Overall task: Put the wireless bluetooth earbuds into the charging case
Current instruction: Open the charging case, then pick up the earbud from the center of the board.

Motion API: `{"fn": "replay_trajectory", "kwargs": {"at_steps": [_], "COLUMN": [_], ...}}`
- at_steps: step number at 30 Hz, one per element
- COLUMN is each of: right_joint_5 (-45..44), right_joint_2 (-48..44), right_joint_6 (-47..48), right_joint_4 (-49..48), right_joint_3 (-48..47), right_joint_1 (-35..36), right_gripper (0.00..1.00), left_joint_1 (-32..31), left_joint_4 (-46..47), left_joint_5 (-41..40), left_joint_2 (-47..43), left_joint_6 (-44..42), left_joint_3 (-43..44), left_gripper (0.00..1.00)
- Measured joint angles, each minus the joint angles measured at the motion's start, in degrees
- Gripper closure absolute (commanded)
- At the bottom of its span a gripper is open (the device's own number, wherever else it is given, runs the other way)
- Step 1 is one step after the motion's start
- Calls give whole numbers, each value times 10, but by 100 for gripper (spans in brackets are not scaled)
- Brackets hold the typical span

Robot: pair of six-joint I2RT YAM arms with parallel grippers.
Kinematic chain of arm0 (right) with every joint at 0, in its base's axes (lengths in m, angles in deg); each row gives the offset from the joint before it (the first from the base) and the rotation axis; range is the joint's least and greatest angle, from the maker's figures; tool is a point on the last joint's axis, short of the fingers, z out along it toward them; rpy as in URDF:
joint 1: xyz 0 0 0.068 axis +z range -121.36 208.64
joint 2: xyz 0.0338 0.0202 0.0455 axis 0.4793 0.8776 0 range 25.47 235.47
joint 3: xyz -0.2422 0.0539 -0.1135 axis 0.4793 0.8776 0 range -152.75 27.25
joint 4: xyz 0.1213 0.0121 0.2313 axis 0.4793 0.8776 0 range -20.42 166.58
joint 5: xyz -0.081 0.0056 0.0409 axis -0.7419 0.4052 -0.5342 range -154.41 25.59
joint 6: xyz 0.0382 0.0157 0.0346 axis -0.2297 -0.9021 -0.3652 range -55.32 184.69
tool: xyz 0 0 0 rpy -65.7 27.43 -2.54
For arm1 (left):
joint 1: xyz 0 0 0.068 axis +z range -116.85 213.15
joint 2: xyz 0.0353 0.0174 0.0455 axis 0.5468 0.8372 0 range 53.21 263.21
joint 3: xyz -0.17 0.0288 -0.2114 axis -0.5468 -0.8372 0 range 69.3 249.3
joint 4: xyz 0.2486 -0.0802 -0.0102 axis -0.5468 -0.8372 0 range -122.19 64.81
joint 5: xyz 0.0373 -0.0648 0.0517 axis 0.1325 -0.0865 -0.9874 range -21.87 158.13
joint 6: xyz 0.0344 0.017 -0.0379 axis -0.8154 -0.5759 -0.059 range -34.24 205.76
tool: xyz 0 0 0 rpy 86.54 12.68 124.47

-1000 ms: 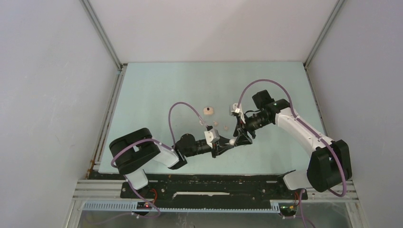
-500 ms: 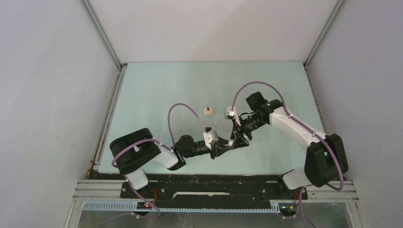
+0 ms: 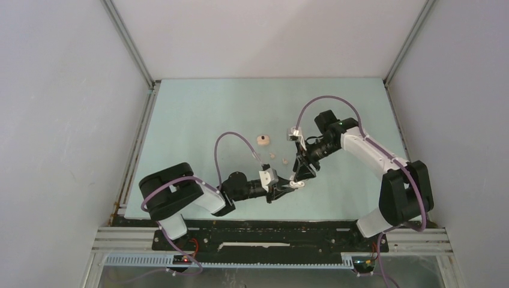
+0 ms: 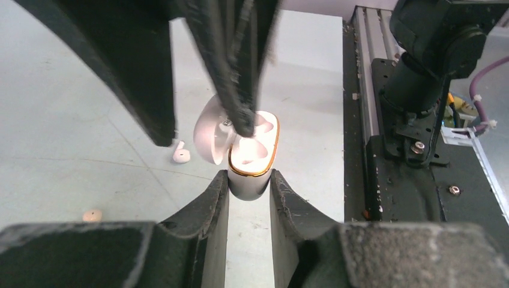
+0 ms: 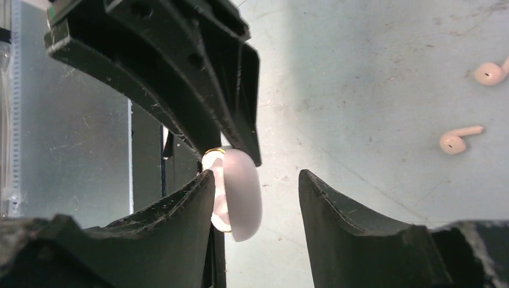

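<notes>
My left gripper (image 4: pixel 249 177) is shut on the white charging case (image 4: pixel 253 157), which has a gold rim and stands with its lid (image 4: pixel 209 131) swung open. My right gripper (image 5: pixel 255 177) is open and straddles that lid (image 5: pixel 245 193). One of its fingers (image 4: pixel 240 72) reaches down into the case's mouth, the other stays outside the lid. I cannot tell whether a bud sits in the case. In the top view both grippers meet at the case (image 3: pixel 295 183). A white earbud (image 4: pixel 181 156) lies on the table by the lid. Two tan earbuds (image 5: pixel 489 73) (image 5: pixel 457 141) lie farther off.
A tan case (image 3: pixel 263 140) rests on the pale green table (image 3: pixel 204 114) behind the grippers, with the tan buds (image 3: pixel 272 156) (image 3: pixel 284 160) between it and them. The black base rail (image 3: pixel 270 231) runs along the near edge, and grey walls close in both sides.
The right arm has kept its gripper over the held case. The left gripper has barely moved, still holding the case.
</notes>
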State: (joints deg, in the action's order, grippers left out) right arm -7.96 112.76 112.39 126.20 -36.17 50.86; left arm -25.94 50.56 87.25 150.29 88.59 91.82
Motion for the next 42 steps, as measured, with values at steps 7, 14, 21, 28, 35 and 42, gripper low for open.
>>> {"fn": "replay_trajectory", "kwargs": {"at_steps": [7,14,21,28,35,42], "right_joint_5": [31,82,128,118,-39,-103], "right_joint_2": [16,22,24,61,-19,-44], "right_joint_6": [20,88,168,135,-46,-24], "right_joint_4": [35,134,216,176,-87,-181], "right_joint_3": [-25,-74,-118,-107,40,50], "right_joint_1": [-28,-54,-173,-252,-201,-158], "right_gripper": [43,43,62,70,66,70], "left_joint_1": [-18,-18,1,50,65,124], "left_joint_4": [-14,0,51,71,77,92], "left_joint_5": [2,0,-11,-43,-49,-43], "left_joint_2": [0,0,-5,-100,-144,-135], "left_joint_6": [-20,-18,16,57,58,82], "left_joint_3": [0,0,-27,-83,-99,-125], "left_gripper": [100,100,100,100,100,100]}}
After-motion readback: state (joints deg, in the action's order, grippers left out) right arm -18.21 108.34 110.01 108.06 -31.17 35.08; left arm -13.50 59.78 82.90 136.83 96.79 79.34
